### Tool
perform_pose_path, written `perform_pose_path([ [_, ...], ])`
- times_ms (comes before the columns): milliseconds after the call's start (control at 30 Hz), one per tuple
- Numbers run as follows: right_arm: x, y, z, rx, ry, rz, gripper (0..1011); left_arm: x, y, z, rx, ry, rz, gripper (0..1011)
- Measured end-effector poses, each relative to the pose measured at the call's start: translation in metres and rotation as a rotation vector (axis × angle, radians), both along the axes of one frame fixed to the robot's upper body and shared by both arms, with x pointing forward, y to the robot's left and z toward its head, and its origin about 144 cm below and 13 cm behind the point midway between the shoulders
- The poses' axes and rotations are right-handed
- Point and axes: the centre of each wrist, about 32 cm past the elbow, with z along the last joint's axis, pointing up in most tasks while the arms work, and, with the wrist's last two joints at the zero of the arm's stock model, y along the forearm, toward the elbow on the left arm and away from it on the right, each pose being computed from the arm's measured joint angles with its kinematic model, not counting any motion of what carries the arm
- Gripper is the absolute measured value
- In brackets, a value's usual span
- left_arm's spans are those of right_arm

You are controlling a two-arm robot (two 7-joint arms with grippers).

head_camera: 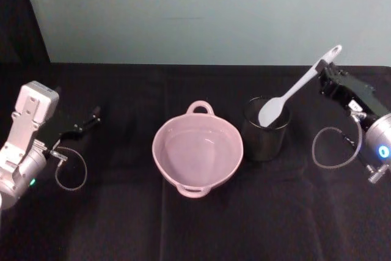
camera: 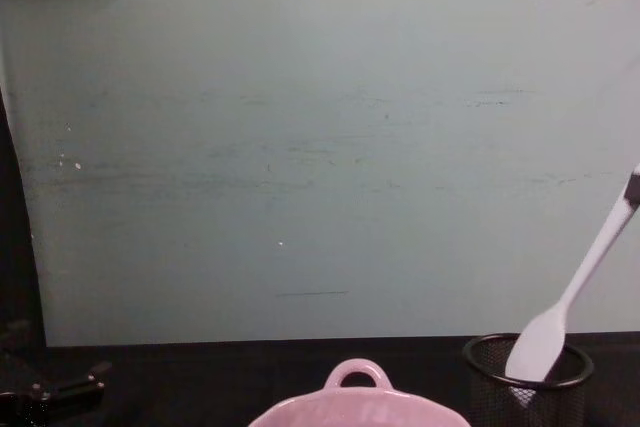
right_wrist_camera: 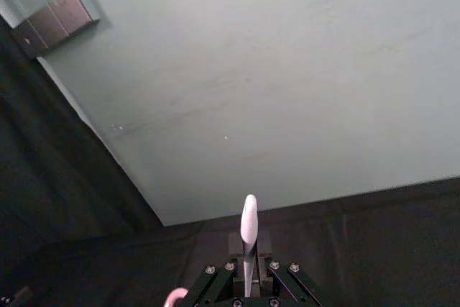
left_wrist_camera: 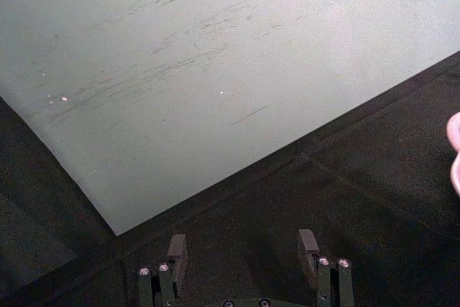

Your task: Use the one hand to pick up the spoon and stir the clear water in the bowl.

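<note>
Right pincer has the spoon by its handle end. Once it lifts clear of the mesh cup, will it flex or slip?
Probably light and fairly stiff: the spoon looks like slim plastic and stays straight from the right pincer to its blade in the cup. Held near the handle end, the long blade may swing or twist. The smooth handle might slip.
</note>
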Motion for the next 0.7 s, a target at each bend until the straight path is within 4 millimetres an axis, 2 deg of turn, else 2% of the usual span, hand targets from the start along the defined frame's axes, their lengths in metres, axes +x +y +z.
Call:
perform_pose_path([
  [267,0.011,-0.002,-0.019,0.061,0.05,0.012,109,0.0,0.0,0.0,0.0,0.0,0.0,1011],
  [700,0.015,-0.002,-0.032,0.06,0.086,-0.001,109,0.0,0.0,0.0,0.0,0.0,0.0,1011],
])
